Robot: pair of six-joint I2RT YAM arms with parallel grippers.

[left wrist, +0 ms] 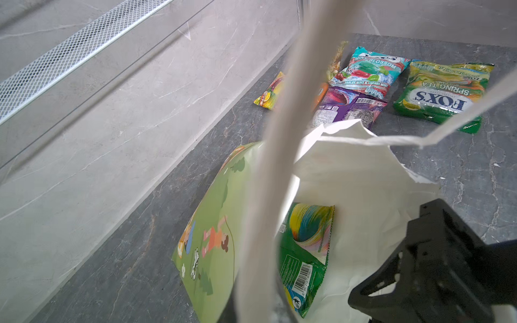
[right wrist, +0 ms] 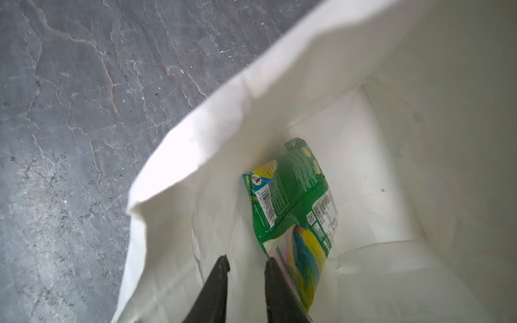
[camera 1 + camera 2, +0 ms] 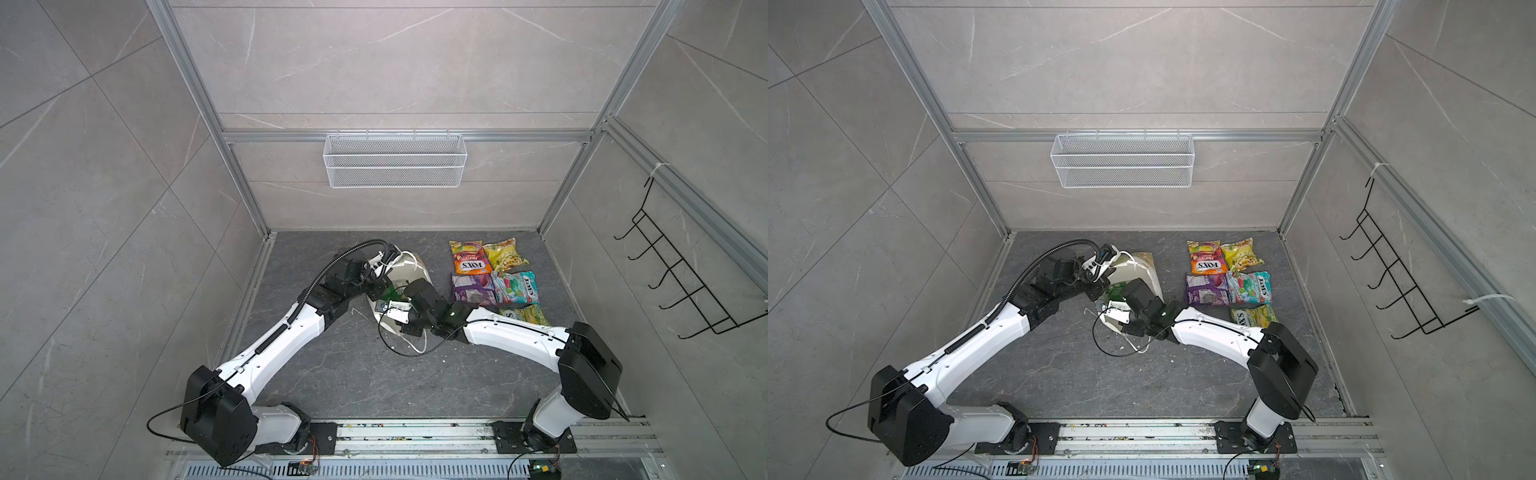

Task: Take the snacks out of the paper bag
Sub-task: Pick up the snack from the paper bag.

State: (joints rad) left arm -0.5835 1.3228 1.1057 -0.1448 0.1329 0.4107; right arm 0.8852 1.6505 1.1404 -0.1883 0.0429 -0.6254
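The right gripper (image 2: 244,260), jaws slightly apart and empty, reaches into the white paper carrier bag (image 2: 223,112), just beside a crinkly green plastic snack packet (image 2: 293,201) lying inside. The left gripper (image 3: 384,266) is clamped on the bag's white cord handle (image 1: 282,139). Five colourful packets (image 3: 473,289) lie nearby on the dark grey stone-look surface (image 3: 353,374).

Pale marble walls (image 3: 395,62) — dark stone floor (image 3: 353,374)

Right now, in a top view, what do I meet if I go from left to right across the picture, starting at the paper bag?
paper bag → purple snack packet → teal snack packet → black wire hook rack on the side wall.
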